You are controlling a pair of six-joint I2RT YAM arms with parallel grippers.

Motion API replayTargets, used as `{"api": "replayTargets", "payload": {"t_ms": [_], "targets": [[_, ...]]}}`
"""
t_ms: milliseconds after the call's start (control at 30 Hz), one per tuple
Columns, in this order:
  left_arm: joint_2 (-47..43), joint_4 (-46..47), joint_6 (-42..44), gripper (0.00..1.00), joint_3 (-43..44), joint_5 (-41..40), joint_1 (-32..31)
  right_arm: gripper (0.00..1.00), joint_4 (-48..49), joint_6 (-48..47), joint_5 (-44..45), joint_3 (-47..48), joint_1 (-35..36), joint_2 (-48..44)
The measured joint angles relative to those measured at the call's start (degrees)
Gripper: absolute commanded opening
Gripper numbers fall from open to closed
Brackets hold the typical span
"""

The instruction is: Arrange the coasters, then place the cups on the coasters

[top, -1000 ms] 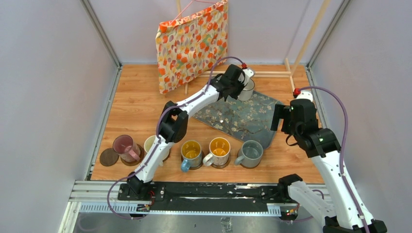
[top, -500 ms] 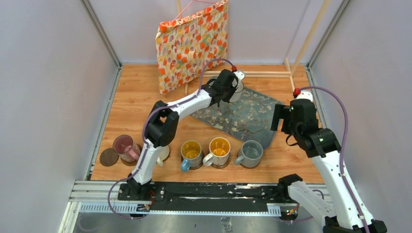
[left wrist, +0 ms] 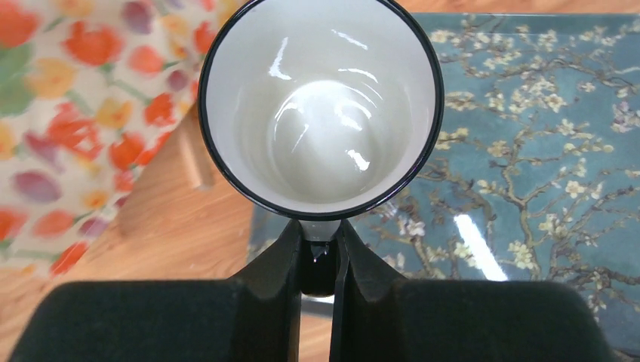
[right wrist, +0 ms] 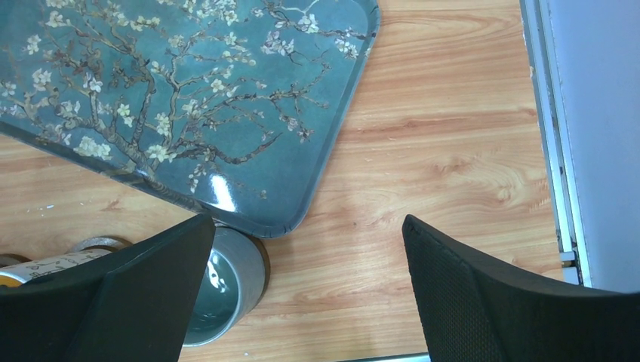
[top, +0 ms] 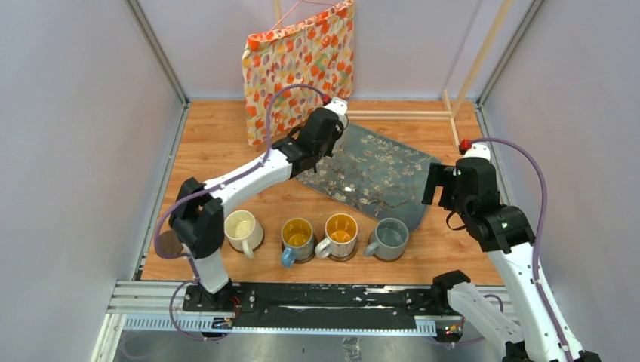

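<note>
White with a dark rim, one cup is clamped by its handle in the left gripper, whose fingers are pressed tight on it. It is held upright over the 11 o'clock corner of the blue-grey floral tray, toward 12 o'clock on the worktop, just beside an orange flowered cloth. Along the 6 o'clock edge four more are lined up: a cream cup, a yellow-inside cup with a blue handle, a yellow-inside white cup and a grey cup. Dark coasters seem to lie under the two yellow ones, though little of them is seen. One bare coaster is partly hidden by the left elbow at 8 o'clock. The right gripper is held wide apart and empty at 3 o'clock, above the tray's near corner.
</note>
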Motion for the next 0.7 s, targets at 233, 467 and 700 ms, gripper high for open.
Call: {"api": "replayTargets", "payload": {"t_ms": [233,467,700], "targets": [[-12.0,-2.6,-3.3,0.00,-9.4,-9.2,0.0,1.00,0.1,0.0,-1.3,-0.4,0.0,-0.9],[-24.1,-8.6,-8.9,0.00,-17.2,-15.7,2.4,1.00,0.2,0.0,-3.4,-0.4,0.0,-0.5],[-37.4,-16.6,-16.6,0.00,-23.2,-24.6,7.4,1.00,0.4,0.0,-5.0,-0.4,0.2,-0.5]]}}
